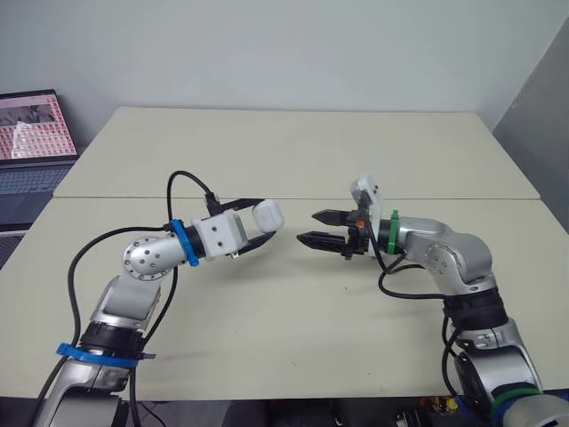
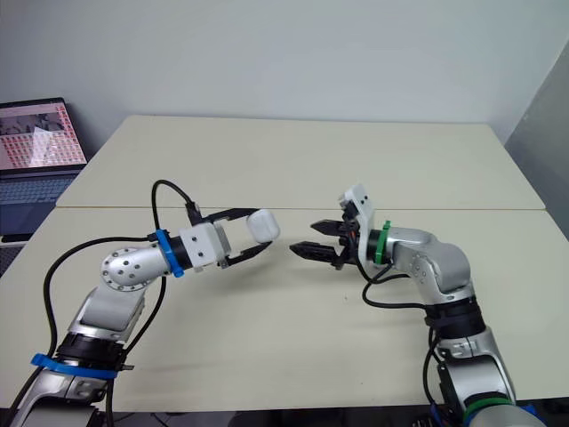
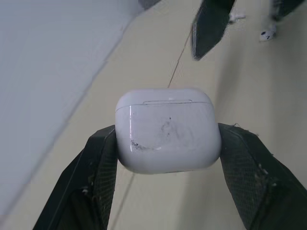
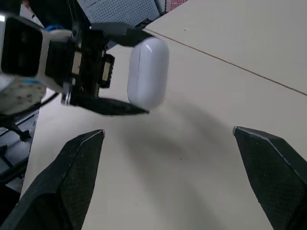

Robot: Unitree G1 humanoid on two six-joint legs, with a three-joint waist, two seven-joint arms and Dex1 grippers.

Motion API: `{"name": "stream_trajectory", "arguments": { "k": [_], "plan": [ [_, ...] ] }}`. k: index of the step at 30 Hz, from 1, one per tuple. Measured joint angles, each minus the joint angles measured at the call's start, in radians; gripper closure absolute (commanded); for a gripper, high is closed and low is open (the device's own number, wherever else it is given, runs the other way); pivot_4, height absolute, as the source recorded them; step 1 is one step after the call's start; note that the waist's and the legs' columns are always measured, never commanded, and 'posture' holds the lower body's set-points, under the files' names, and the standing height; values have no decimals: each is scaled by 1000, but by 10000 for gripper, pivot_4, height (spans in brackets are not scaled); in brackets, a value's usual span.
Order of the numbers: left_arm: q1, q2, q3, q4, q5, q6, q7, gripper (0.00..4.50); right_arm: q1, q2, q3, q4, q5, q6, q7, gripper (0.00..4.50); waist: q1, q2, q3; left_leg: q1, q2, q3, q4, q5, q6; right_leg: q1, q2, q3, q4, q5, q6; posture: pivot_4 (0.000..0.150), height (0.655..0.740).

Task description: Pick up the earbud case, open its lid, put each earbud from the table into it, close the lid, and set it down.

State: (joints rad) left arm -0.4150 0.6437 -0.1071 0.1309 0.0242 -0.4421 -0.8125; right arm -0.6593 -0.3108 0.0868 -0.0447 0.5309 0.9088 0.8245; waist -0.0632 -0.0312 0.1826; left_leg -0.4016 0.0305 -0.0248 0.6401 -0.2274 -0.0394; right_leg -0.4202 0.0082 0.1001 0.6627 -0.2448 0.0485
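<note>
The pale desk (image 1: pixel 293 151) fills the middle of the frame, with an open laptop (image 1: pixel 31 142) at the upper left edge. Left of centre, the left hand (image 1: pixel 265 219) pinches the white case (image 3: pixel 168 129) between both fingers, above the desk, lid closed. Just right of centre, the right hand (image 1: pixel 307 225) faces it with fingers spread, near the case but apart from it.

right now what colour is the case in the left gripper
The case is glossy white with faint scuffs, best seen in the left wrist view.
</note>
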Motion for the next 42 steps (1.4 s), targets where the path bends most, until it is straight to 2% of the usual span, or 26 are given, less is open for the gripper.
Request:
{"name": "stream_trajectory", "arguments": {
  "k": [5,12,15,23,24,28,30,33,34,37,40,42],
  "plan": [
    [-47,-29,-42,110,78,-206,38,17365,-29,83,10,37,0,9,-63,0,5,0,0,-4,0,-1,1,0,0,-2,0,-1,0,0,0,1500,7400],
    [-74,-36,-43,157,106,-312,83,17365,-33,107,12,48,0,21,-89,0,5,0,0,-4,0,-2,3,0,0,-2,0,-1,1,0,2,1500,7400],
    [-77,-37,-44,158,107,-329,85,17365,-33,118,12,62,0,22,-100,6152,5,0,0,-4,0,-2,3,0,0,-1,0,-2,1,0,2,1500,7400],
    [-81,-49,-45,170,111,-328,103,17365,-33,123,22,76,6,21,-91,35290,5,0,0,-4,0,-3,3,0,0,-2,0,-2,1,0,2,1500,7400],
    [-81,-50,-47,175,111,-328,103,17365,-33,122,25,76,4,20,-88,36916,5,0,0,-4,0,-3,3,0,0,-1,0,-2,1,0,2,1500,7400],
    [-82,-50,-48,176,110,-327,101,17365,-33,122,25,78,4,18,-87,36897,5,0,0,-4,0,-3,3,0,0,-1,0,-2,1,0,2,1500,7400],
    [-82,-50,-49,177,103,-322,96,9881,-34,124,24,83,4,18,-87,36897,5,0,0,-4,0,-3,3,0,0,-1,0,-2,1,0,2,1500,7400],
    [-76,-52,-58,160,72,-306,72,969,-41,123,4,111,-1,11,-113,36897,5,0,0,-4,0,-2,3,0,0,-1,0,-2,1,0,2,1500,7400],
    [-68,-52,-59,146,53,-282,60,0,-41,119,-5,114,-2,4,-120,36897,5,0,0,-4,0,-2,3,0,0,-1,0,-2,1,0,2,1500,7400],
    [-48,-44,-59,76,-32,-123,6,0,-41,94,-4,122,-53,-64,-150,36897,4,0,0,-4,0,-3,3,0,0,-1,0,-2,1,-1,3,1500,7400],
    [-36,5,-52,-29,-162,164,-73,0,-39,-2,76,161,-221,-245,-168,36897,-1,0,0,-4,0,-2,3,0,0,-2,0,-2,1,-2,6,1500,7400],
    [-46,45,-35,-59,-222,312,-123,4008,-31,-52,137,185,-323,-371,-164,36898,-4,0,0,-4,0,-2,3,0,0,-2,1,-2,1,-2,6,1500,7400]
  ]
}}
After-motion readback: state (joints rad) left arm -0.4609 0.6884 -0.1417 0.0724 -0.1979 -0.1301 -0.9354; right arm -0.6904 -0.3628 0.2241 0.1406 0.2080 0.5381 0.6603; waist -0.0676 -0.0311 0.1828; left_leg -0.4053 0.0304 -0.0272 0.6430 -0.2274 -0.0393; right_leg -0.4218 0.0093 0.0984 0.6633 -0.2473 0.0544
